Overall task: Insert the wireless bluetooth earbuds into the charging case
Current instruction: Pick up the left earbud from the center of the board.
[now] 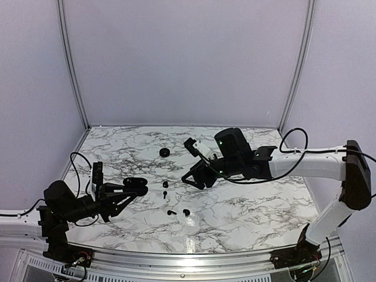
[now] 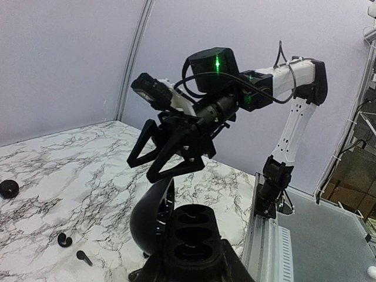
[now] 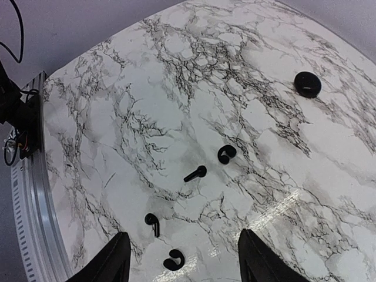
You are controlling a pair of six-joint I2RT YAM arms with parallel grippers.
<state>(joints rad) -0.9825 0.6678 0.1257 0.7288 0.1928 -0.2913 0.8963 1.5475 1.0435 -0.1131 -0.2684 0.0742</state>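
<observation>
Several tiny black earbuds lie loose on the marble table: two (image 1: 165,184) (image 1: 165,192) mid-table and two (image 1: 171,212) (image 1: 186,212) nearer the front. In the right wrist view they show as two stemmed buds (image 3: 195,174) (image 3: 152,222) and two hook-shaped pieces (image 3: 227,154) (image 3: 174,259). My right gripper (image 1: 197,176) (image 3: 183,235) is open and empty, hovering above them. My left gripper (image 1: 130,188) is shut on the black charging case (image 1: 137,183) (image 2: 189,234), held above the table with its lid (image 2: 148,218) open and its wells empty. Two buds (image 2: 64,239) (image 2: 84,257) lie below it.
A black round disc (image 1: 164,153) (image 3: 308,84) (image 2: 9,188) lies on the table behind the buds. A metal rail (image 3: 29,194) runs along the table's near edge. Pale booth walls close the back and sides. The right gripper (image 2: 167,154) hangs just beyond the case.
</observation>
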